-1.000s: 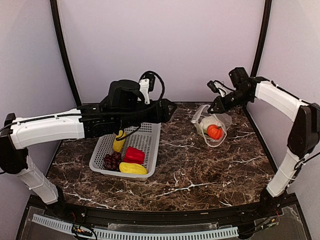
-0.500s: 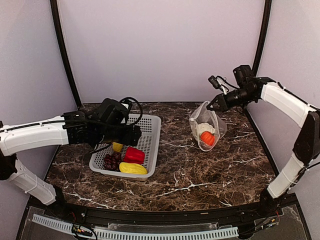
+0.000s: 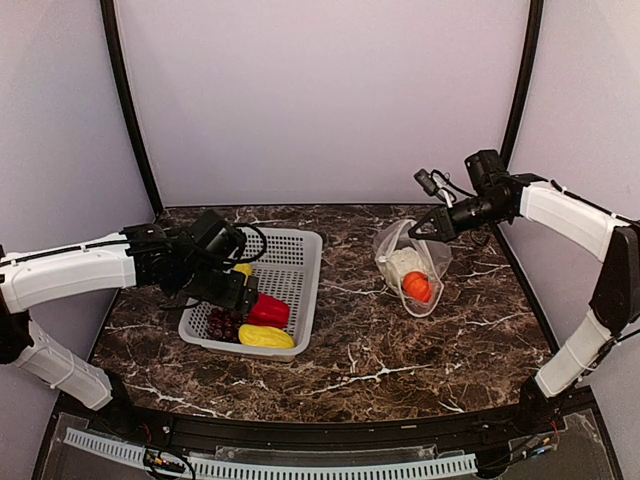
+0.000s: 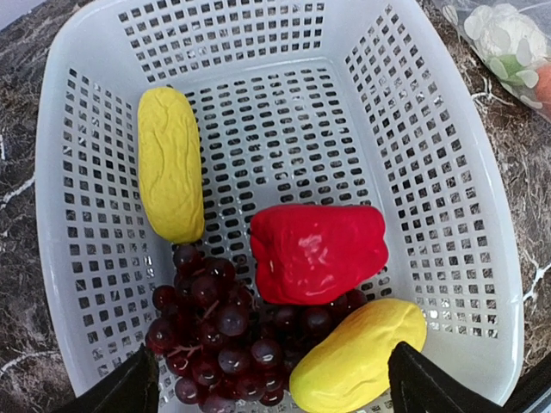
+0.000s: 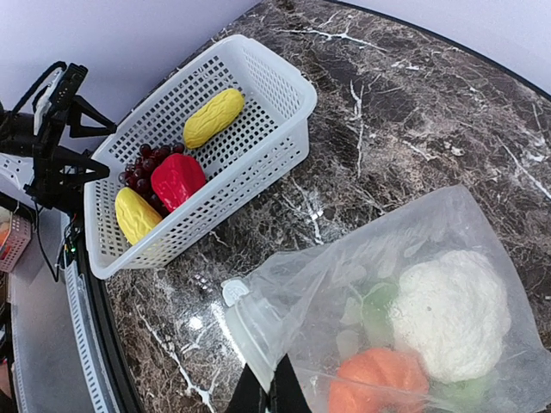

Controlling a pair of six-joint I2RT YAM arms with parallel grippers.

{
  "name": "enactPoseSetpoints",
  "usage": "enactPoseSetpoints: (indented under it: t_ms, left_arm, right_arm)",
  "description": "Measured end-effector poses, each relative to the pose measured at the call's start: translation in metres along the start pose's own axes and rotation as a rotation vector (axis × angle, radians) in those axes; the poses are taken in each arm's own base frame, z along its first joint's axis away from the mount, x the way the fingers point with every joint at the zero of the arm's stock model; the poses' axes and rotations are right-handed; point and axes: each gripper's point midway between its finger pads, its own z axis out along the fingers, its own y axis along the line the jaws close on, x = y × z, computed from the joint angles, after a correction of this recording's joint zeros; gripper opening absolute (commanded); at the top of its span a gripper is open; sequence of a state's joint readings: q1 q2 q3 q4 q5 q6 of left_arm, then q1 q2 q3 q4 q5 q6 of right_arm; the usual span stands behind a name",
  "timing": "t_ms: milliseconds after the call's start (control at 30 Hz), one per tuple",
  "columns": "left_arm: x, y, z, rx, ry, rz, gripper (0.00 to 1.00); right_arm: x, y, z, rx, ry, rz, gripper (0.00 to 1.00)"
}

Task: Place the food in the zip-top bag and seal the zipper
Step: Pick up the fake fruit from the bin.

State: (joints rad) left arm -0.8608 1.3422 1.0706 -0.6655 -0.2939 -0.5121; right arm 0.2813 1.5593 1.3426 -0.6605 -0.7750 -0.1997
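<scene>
left gripper [image 4: 274, 383]: back from the bag side, now low over basket [image 4: 52, 215], fingers spread wide, empty | right gripper [image 5: 269, 389]: pinched shut on zip-top bag [image 5: 387, 258] mouth edge, holding it up | bagged: cauliflower [image 5: 448, 314], pumpkin [image 5: 379, 383] | in basket: red pepper [image 4: 317, 252], grape bunch [image 4: 215, 331], yellow pieces [image 4: 170, 176] | reading: next pick likely, mouth unsealed

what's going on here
The right gripper is shut on the bag near its mouth, holding that edge up. A cauliflower and a pumpkin are already inside. The left gripper hangs open above the basket, which holds grapes, a pepper and two yellow pieces; it grips none of them.
</scene>
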Motion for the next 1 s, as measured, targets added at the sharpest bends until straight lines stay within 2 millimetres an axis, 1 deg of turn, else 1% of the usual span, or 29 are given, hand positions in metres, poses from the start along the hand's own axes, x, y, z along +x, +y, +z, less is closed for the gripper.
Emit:
enactPoseSetpoints:
  t_ms: [167,300,433,500,567,700,800,833,933,1000]
  left_arm:
    - [0.018,-0.002,0.009,0.023,0.077,0.001,0.82]
    - [0.037,-0.001,0.017,0.049,0.141,-0.013,0.82]
    - [0.062,-0.003,0.026,0.112,0.213,-0.049,0.84]
    - [0.07,-0.006,0.027,0.158,0.236,-0.073,0.84]
    - [0.072,-0.011,0.026,0.204,0.245,-0.094,0.83]
    - [0.073,-0.019,0.028,0.279,0.247,-0.13,0.77]
    - [0.076,-0.021,0.033,0.314,0.256,-0.163,0.75]
    - [0.077,-0.021,0.034,0.325,0.256,-0.174,0.73]
    - [0.074,-0.024,0.036,0.355,0.249,-0.194,0.69]
    - [0.071,-0.028,0.036,0.379,0.242,-0.198,0.65]
  right_arm:
    - [0.008,0.002,0.004,-0.024,-0.002,-0.006,0.0]
    - [0.015,0.006,0.003,-0.036,-0.007,-0.014,0.0]
    - [0.018,0.004,0.004,-0.041,-0.01,-0.018,0.0]
    - [0.019,0.003,0.003,-0.047,-0.012,-0.015,0.0]
    - [0.019,0.003,0.003,-0.051,-0.017,-0.017,0.0]
    - [0.021,0.003,0.003,-0.055,-0.022,-0.022,0.0]
    - [0.022,0.004,0.003,-0.058,-0.024,-0.022,0.0]
    - [0.023,0.004,0.003,-0.059,-0.024,-0.022,0.0]
    - [0.023,0.005,0.002,-0.062,-0.027,-0.023,0.0]
    - [0.022,0.005,0.002,-0.064,-0.029,-0.025,0.0]
